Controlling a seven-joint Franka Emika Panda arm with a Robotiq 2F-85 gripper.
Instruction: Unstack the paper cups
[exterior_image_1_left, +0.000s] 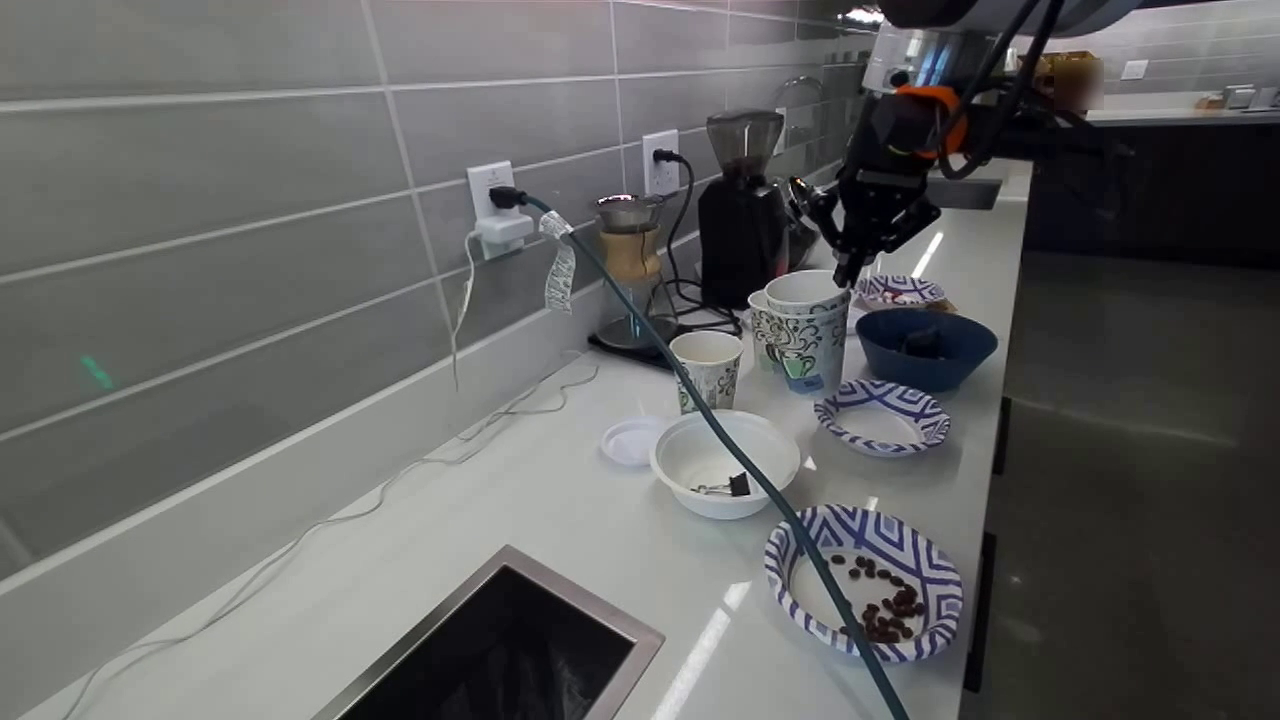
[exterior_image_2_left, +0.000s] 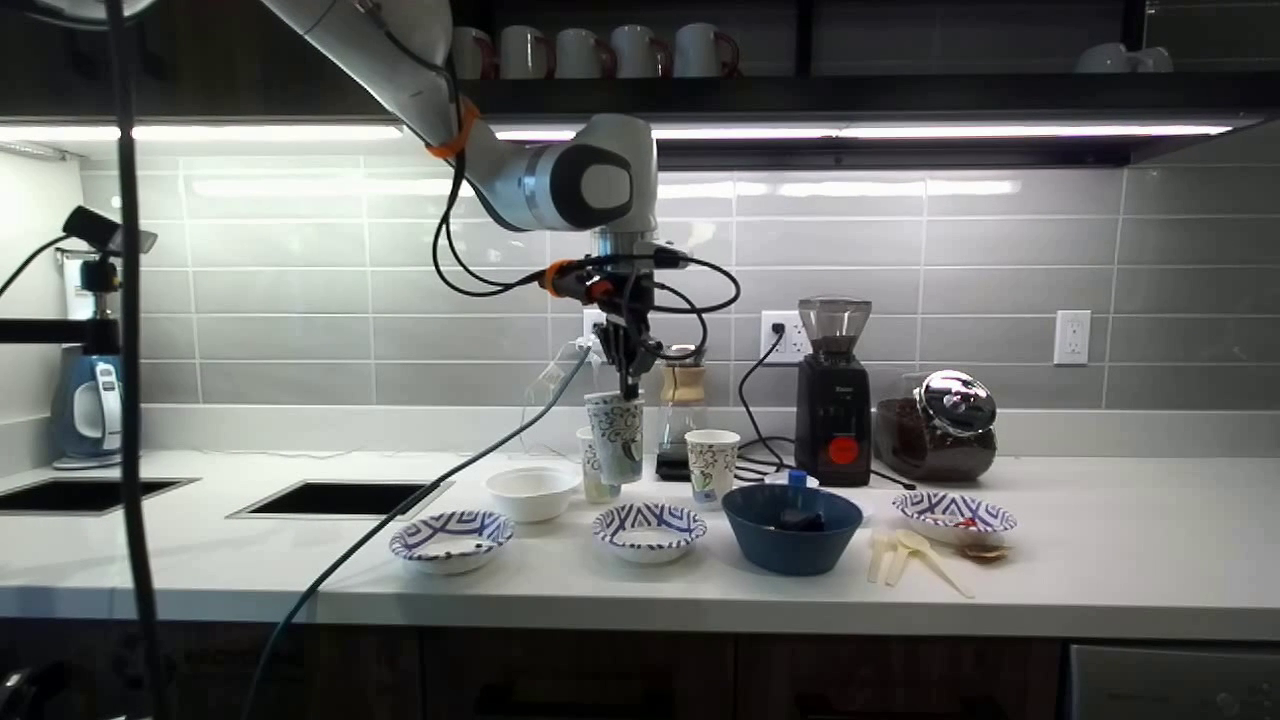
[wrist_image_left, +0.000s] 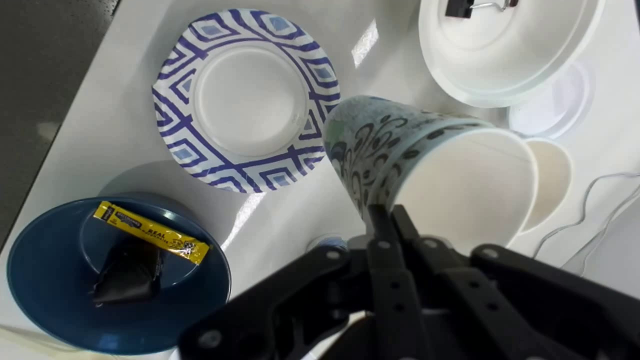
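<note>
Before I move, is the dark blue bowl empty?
No, the wrist view shows a yellow mayonnaise packet and a black object inside the dark blue bowl.

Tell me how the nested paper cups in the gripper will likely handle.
The nested paper cups may swing, since the gripper pinches one side near the rim. Their thin-looking walls would probably flex if squeezed harder. They could slip apart: one rim stands proud of another.

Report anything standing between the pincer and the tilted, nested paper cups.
Nothing visible stands between them: in the wrist view the pincer grips the nested paper cups at the rim. Another paper cup shows behind them, the patterned bowl past their base; neither intervenes.
</note>
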